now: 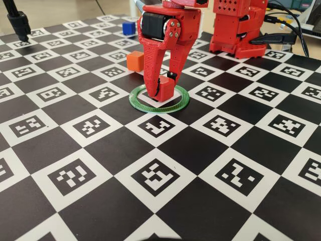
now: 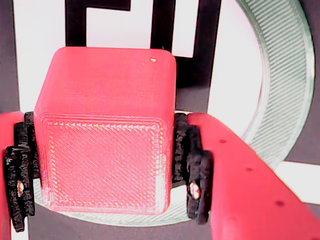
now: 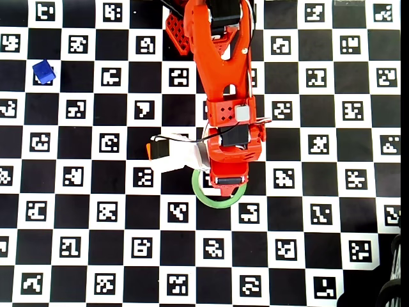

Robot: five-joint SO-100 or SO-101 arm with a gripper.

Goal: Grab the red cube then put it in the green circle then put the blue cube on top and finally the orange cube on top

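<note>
The red printed gripper [image 2: 107,170] clenched the small matte red plastic cube [image 2: 107,135] by opposite flat sides, inside the thin green ring [image 1: 159,99]; the cube looked light, rigid and easy to grip.

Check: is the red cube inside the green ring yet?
Inside: the red cube, gripped by the fingers, sits within the green ring.

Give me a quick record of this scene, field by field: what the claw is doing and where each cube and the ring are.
claw: shut on the red cube
red cube: held inside the green circle; contact with the board cannot be told
blue cube: far off on the board, untouched
orange cube: on the board behind the ring, untouched
stack: not started
</note>
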